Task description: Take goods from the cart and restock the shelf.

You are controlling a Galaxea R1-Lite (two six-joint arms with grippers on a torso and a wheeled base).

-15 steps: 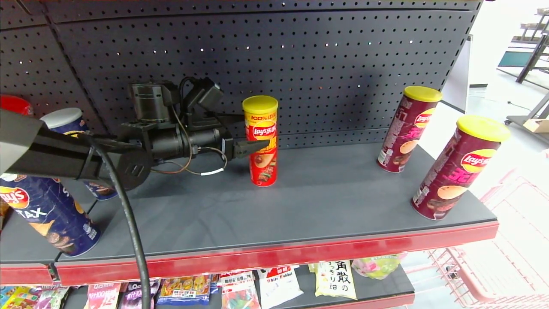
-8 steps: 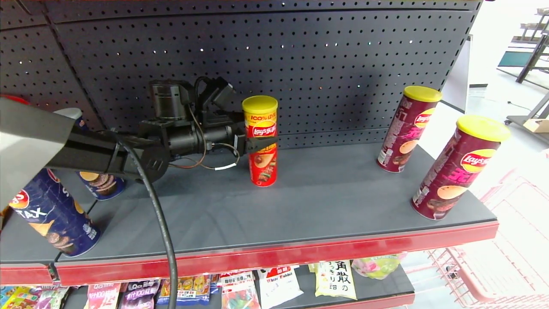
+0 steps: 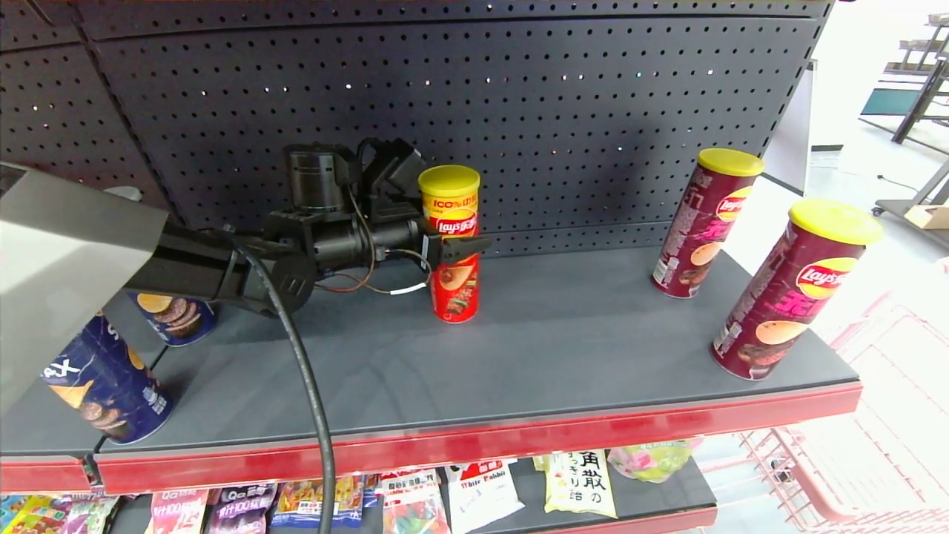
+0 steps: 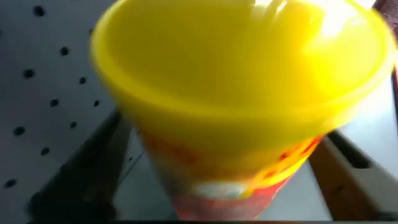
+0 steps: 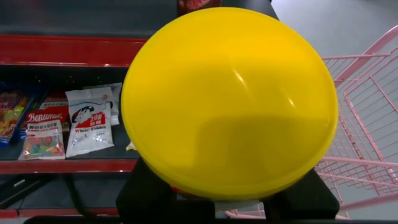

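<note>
Left tool (image 3: 471, 239) flanks red can (image 3: 454, 293); right tool (image 5: 227, 205) grips second can (image 5: 230, 99)

Dark perforated pegboard (image 3: 519, 111) backs the grey shelf (image 3: 563, 348), which has a red front edge. To the right: pale end panel (image 3: 793, 126), bright pale floor (image 3: 845, 178), teal mat (image 3: 886, 101), dark metal frames (image 3: 919, 96), cardboard box (image 3: 930, 216) on the floor. Strong light on the right side.

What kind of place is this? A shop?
Most likely a shop, yes, in a snack aisle. Chip cans stand on a red-edged shelf, snack bags lie on the one below, and a pink shopping cart is beside it.
</note>
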